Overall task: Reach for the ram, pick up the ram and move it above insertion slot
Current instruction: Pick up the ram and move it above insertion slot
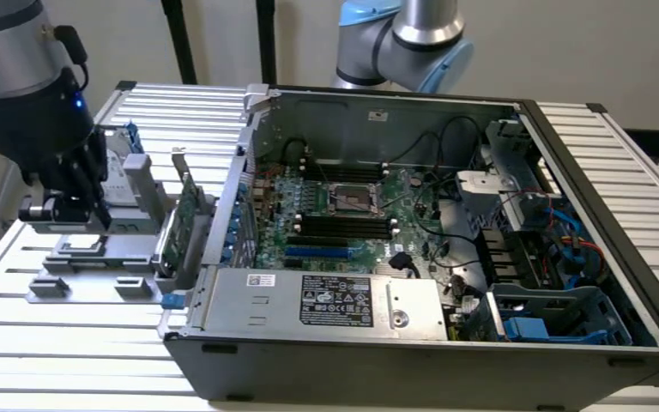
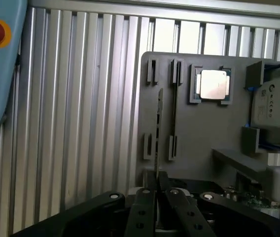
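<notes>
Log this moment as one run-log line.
gripper: shut on ram | ram: edge-on, over gray fixture | place: exterior view's left of open computer case

The exterior view looks down at an angle from in front, wide, taking in the open computer case (image 1: 421,232) and slatted table (image 1: 66,343); the wrist view looks steeply down, close; both share the grey parts holder (image 1: 89,266) (image 2: 199,123).

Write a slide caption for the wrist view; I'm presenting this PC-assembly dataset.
Tool nearly shut around the thin ram standing edge-on in the gray holder tray, beside a CPU.
</notes>
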`<state>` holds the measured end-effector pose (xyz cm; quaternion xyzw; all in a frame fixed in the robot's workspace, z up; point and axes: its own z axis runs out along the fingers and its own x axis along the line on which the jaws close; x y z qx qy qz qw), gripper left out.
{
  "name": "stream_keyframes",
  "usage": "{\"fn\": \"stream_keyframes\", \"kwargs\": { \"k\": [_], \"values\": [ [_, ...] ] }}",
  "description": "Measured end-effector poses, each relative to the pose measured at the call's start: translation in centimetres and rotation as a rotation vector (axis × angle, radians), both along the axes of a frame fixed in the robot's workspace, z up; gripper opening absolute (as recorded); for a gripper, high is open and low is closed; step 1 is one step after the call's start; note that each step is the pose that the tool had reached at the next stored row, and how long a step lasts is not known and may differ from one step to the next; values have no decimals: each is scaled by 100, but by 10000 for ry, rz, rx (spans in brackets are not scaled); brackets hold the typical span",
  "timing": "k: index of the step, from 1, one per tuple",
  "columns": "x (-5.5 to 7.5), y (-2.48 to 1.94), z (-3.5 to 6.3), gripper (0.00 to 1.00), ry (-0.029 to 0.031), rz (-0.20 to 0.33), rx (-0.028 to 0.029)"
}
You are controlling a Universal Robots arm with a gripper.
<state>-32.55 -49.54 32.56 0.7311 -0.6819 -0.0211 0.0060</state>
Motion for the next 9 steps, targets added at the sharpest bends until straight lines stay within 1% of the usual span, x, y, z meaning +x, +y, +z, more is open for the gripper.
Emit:
{"fn": "stream_keyframes", "kwargs": {
  "k": [9],
  "values": [
    [409,1,407,14,-1,0,3]
  ]
}}
